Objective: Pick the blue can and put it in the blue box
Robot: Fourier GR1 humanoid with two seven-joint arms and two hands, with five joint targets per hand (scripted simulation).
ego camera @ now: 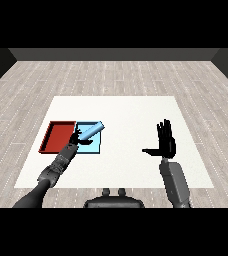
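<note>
Now | pale blue can (91,132) tilted over blue tray (97,146) | left hand (76,138) fingers curled round it

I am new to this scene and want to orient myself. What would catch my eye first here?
First, the red tray and the light blue tray lying side by side at the left of the white table. Over the blue one, the left hand holds a tilted blue can. At the right, the right hand stands open, fingers straight, thumb out sideways.
</note>
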